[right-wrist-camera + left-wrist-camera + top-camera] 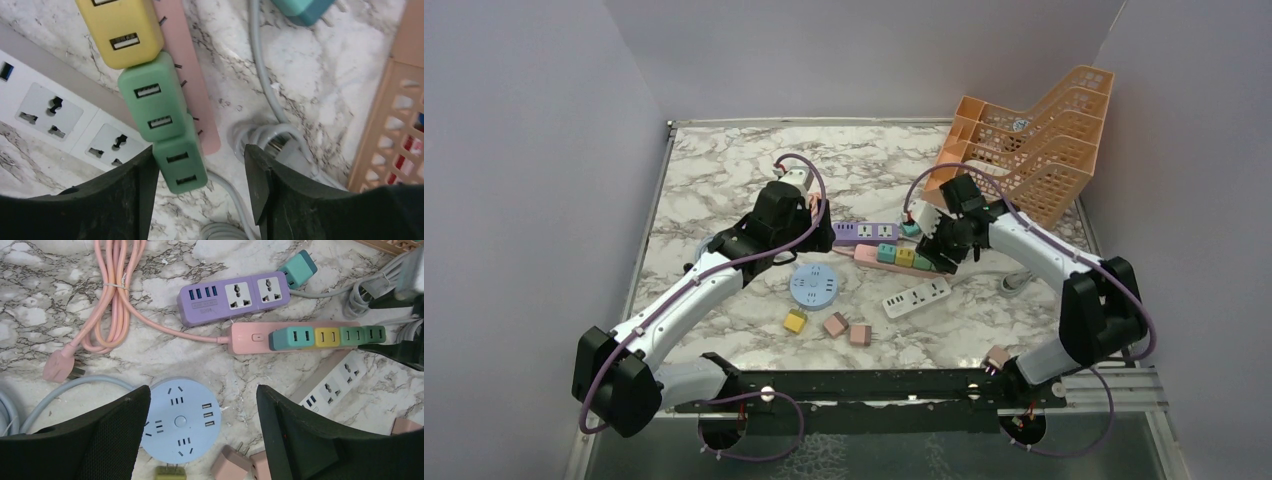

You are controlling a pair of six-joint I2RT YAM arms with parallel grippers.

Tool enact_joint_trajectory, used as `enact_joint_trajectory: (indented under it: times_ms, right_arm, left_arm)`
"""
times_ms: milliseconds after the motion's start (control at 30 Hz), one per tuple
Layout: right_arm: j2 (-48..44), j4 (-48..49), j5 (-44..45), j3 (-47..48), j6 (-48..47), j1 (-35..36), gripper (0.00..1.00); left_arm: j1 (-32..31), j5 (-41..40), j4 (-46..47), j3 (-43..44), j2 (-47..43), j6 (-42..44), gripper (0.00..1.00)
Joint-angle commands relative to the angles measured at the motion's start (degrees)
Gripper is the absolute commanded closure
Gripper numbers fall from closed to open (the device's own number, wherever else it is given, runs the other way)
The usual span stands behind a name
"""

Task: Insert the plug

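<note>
A pink power strip [250, 337] lies mid-table with several plugs standing in it in a row: teal [292, 337], yellow [327, 335] and two green. In the right wrist view the end green plug [180, 165] sits in the strip's last socket. My right gripper [200, 150] is open around it. The left finger stands close against the plug's side, and the right finger is well clear of it. My left gripper [202, 390] hangs open and holds nothing, above the round blue socket hub [180, 420].
A purple strip [232, 297] with a loose teal plug [297, 269] beside it lies behind the pink one. A white strip [916, 297] lies in front. Loose yellow [795, 321] and pink plugs [835, 324] lie nearer me. Orange racks [1034, 140] stand at the back right. Grey cable coils [260, 135] lie by the right gripper.
</note>
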Motion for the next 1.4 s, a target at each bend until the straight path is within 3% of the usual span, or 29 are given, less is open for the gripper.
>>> enact_joint_trajectory:
  times_ms: [0,167,267,467,600,700,767,867,933,1033,1167,1367]
  right_arm:
    - [-10.53,4.88,7.58,2.94,7.82,-0.6,0.36]
    - [-22.25,9.78,16.1,0.76,23.47,-0.55,0.35]
    - [-28.03,9.3,19.88,-0.5,38.88,-0.57,0.35]
    - [-34.64,-5.41,27.32,-2.21,76.86,-0.55,0.52]
    - [-39.34,-9.71,26.51,-7.82,88.36,-0.56,0.53]
    - [-41.78,-19.47,32.98,-10.62,103.31,-0.59,0.48]
    - [-43.29,-24.2,35.52,-11.97,109.31,-0.55,0.34]
    - [-44.73,-27.86,37.38,-13.33,114.48,-0.55,0.23]
    - [-44.49,-28.9,37.99,-13.71,115.79,-0.55,0.21]
    - [-41.97,-29.78,38.17,-14.16,117.43,-0.6,0.2]
    - [-38.66,-26.22,36.6,-12.54,112.6,-0.57,0.2]
    - [-38.68,-24.34,36.92,-8.76,110.92,-0.55,0.24]
  left_arm:
    - [0.34,-0.71,0.31,2.53,-0.9,1.54,0.2]
    - [0.34,-0.61,0.24,3.02,-0.66,2.01,0.2]
    - [0.34,0.74,0.23,3.12,-0.74,2.22,0.2]
    - [0.09,4.74,0.63,2.57,-1.1,1.35,0.2]
    - [-0.1,6.53,1.45,1.82,-1.27,0.31,0.2]
    - [-0.23,6.89,1.65,1.24,-1.74,-0.05,0.2]
    - [-0.32,6.85,1.66,0.87,-2.24,-0.02,0.2]
    - [-0.82,7.71,1.97,0.25,-2.78,0.46,0.2]
    - [-1.68,10.19,3.19,0.08,-3.02,1.77,0.2]
    - [-3.8,14.82,5.06,0.35,-2.74,4.07,0.2]
    - [-8.72,21.09,8.82,0.66,-1.08,5.73,0.2]
    - [-19.09,21.08,18.16,1.83,5.74,4.12,0.2]
